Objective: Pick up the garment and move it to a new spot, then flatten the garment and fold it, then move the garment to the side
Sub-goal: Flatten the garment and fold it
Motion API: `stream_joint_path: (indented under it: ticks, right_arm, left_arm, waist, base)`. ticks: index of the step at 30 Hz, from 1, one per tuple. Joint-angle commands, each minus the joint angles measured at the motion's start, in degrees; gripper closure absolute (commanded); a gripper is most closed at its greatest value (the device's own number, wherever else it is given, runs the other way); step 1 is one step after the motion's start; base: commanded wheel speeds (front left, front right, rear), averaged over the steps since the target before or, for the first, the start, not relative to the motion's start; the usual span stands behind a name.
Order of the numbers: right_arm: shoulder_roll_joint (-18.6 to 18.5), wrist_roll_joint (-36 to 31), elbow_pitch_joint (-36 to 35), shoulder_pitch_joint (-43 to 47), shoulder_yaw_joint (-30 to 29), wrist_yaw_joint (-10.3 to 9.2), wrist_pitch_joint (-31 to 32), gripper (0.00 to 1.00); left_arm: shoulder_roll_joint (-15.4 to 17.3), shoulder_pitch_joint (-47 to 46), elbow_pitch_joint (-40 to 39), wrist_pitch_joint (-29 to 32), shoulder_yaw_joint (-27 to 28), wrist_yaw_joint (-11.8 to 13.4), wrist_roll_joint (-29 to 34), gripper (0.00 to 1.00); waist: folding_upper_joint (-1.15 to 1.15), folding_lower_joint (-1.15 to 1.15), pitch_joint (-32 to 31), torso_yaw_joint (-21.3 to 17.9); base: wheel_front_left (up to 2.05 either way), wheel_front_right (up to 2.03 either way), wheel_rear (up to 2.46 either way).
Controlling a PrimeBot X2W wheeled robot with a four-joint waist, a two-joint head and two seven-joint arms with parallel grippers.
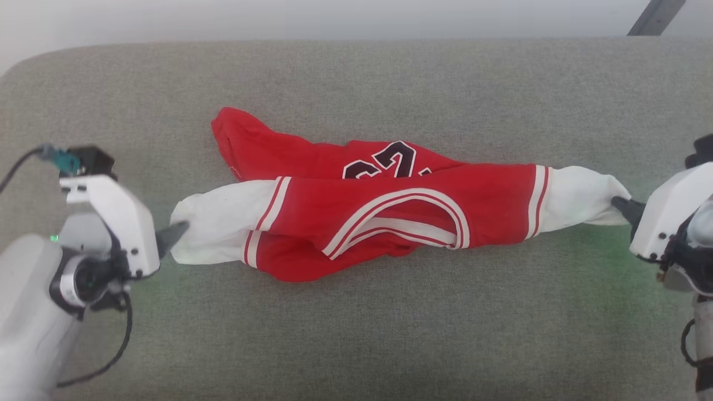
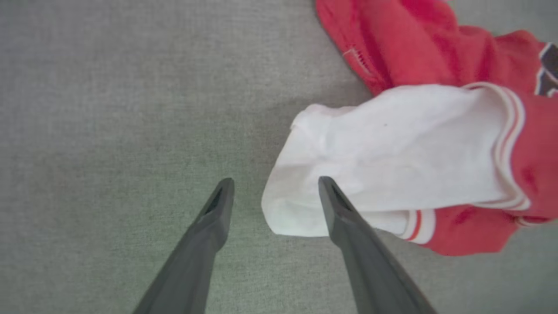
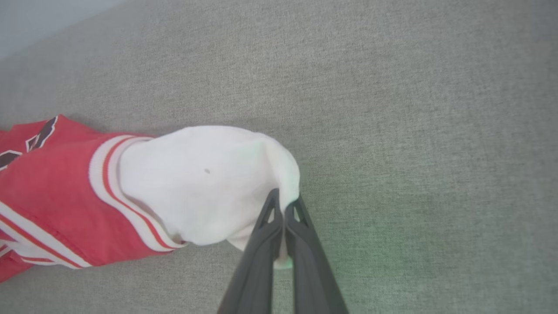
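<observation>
The garment [image 1: 384,217] is a red jersey with white sleeves, striped trim and dark numbers, lying stretched sideways on the grey surface. My left gripper [image 1: 177,229] is at its left white sleeve [image 2: 375,165]. In the left wrist view that gripper [image 2: 274,185] stands open, with the sleeve's edge lying loose between and under the fingers. My right gripper [image 1: 619,204] is at the other end, and in the right wrist view it [image 3: 283,200] is shut on the tip of the right white sleeve [image 3: 205,183].
The garment lies on a wide grey fabric-covered surface [image 1: 356,334], with a rounded far-left corner and a pale wall beyond. A dark bar [image 1: 654,16] slants at the top right. Grey fabric stretches in front of and behind the garment.
</observation>
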Motion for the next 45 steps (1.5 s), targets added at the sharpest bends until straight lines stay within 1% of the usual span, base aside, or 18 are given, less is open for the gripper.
stream_joint_path:
  ticks: [1, 3, 5, 6, 7, 8, 9, 10, 11, 18, 22, 24, 28, 31, 37, 38, 39, 45]
  right_arm:
    - [-0.22, 0.38, -0.27, 0.90, 0.38, -0.04, -0.78, 1.00]
    - [-0.18, 0.58, 0.01, 1.58, 0.94, -0.04, -1.21, 1.00]
    - [-0.31, 0.35, 0.52, 1.90, 1.76, -0.04, -1.34, 0.90]
    - [-0.37, 0.38, 0.72, 1.86, 1.93, -0.04, -1.56, 0.80]
    - [-0.35, 0.42, 0.91, 1.78, 2.12, -0.04, -1.69, 0.62]
    - [-0.41, 0.12, 1.26, 1.79, 2.72, -0.04, -1.51, 0.55]
    - [-0.48, -0.05, 1.52, 1.74, 3.19, -0.04, -1.53, 0.38]
    - [-0.41, -0.03, 1.67, 1.53, 3.46, -0.04, -1.80, 0.04]
    - [-0.29, 0.01, 1.80, 1.19, 3.73, -0.04, -2.05, 0.00]
    - [-0.31, -0.13, 2.35, -0.61, 6.20, -0.04, -3.35, 0.00]
    - [-0.28, 0.45, 1.21, -1.23, 6.55, -0.04, -4.16, 0.00]
    - [-0.46, 0.50, 0.26, -1.20, 6.60, -0.04, -4.59, 0.00]
    - [-0.11, 1.17, -2.96, -0.12, 6.30, -0.04, -5.12, 0.00]
    - [0.30, 1.42, -4.91, 0.59, 6.04, -0.04, -5.10, 0.00]
    - [1.83, 1.94, -11.31, 2.77, 5.24, -0.04, -4.71, 0.00]
    - [2.14, 1.94, -12.21, 3.25, 5.10, -0.04, -4.60, 0.00]
    - [2.45, 1.94, -13.06, 3.64, 4.96, -0.04, -4.48, 0.00]
    - [4.19, 1.82, -16.70, 6.56, 3.64, -0.04, -4.51, 0.00]
  left_arm:
    - [0.29, -1.32, -1.29, 0.88, -0.33, 0.37, 0.43, 0.00]
    - [0.39, -2.46, -2.91, 1.91, -0.66, 1.05, 0.81, 0.00]
    - [0.05, -3.62, -4.65, 3.03, -0.98, 1.51, 0.84, 0.00]
    - [-0.18, -4.14, -5.35, 3.55, -1.09, 1.73, 0.76, 0.00]
    - [-0.36, -4.68, -6.04, 4.16, -1.38, 2.03, 0.90, 0.00]
    - [-0.59, -5.13, -6.72, 4.84, -1.63, 2.36, 1.00, 0.00]
    - [-0.89, -5.63, -7.34, 5.58, -2.01, 2.44, 1.03, 0.00]
    - [-1.19, -6.14, -8.00, 6.22, -2.44, 2.72, 1.25, 0.00]
    - [-1.45, -6.63, -8.36, 6.92, -2.88, 3.06, 1.38, 0.00]
    - [-3.09, -8.98, -9.17, 12.30, -6.13, 4.82, 2.35, 0.00]
    - [-3.30, -9.91, -8.92, 14.01, -7.11, 5.85, 3.02, 0.00]
    - [-3.96, -10.34, -8.92, 14.17, -7.53, 6.33, 3.33, 0.00]
    - [-4.24, -10.63, -8.12, 15.02, -8.54, 6.77, 3.64, 0.00]
    - [-5.05, -10.66, -7.61, 14.95, -8.27, 7.24, 2.97, 0.00]
    - [-5.84, -10.41, -5.40, 16.29, -9.07, 7.69, 2.50, 0.00]
    - [-5.81, -10.26, -4.95, 16.68, -9.48, 7.57, 2.50, 0.23]
    - [-5.79, -10.35, -4.76, 16.58, -9.64, 7.05, 2.83, 1.00]
    - [-6.71, -10.04, -4.11, 15.45, -8.51, 6.32, 1.42, 1.00]
  waist:
    - [0.00, 0.00, -0.17, 0.06]
    - [0.00, 0.00, -0.31, 0.09]
    - [0.00, 0.00, -0.38, 0.08]
    - [0.00, 0.00, -0.38, 0.06]
    - [0.00, 0.00, -0.38, 0.02]
    - [0.00, 0.00, -0.37, -0.04]
    - [0.00, 0.00, -0.34, -0.11]
    - [0.00, 0.00, -0.28, -0.19]
    - [0.00, 0.00, -0.21, -0.28]
    - [0.00, 0.00, 0.88, -1.36]
    - [0.00, 0.00, 1.53, -2.02]
    - [0.00, 0.00, 1.74, -2.27]
    - [0.00, 0.00, 2.07, -2.85]
    - [0.00, 0.00, 2.22, -3.19]
    - [0.00, 0.00, 2.72, -4.23]
    - [0.00, 0.00, 2.78, -4.37]
    - [0.00, 0.00, 2.84, -4.51]
    - [0.00, 0.00, 2.26, -4.83]
  base:
    - [0.00, 0.00, 0.00]
    - [0.00, 0.00, 0.00]
    - [0.00, 0.00, 0.00]
    - [0.00, 0.00, 0.00]
    - [0.00, 0.00, 0.00]
    - [0.00, 0.00, 0.00]
    - [0.00, 0.00, 0.00]
    - [0.00, 0.00, 0.00]
    - [0.00, 0.00, 0.00]
    - [0.00, 0.00, 0.00]
    - [0.00, 0.00, 0.00]
    - [0.00, 0.00, 0.00]
    - [0.00, 0.00, 0.00]
    - [0.00, 0.00, 0.00]
    - [0.00, 0.00, 0.00]
    - [0.00, 0.00, 0.00]
    - [0.00, 0.00, 0.00]
    - [0.00, 0.00, 0.00]
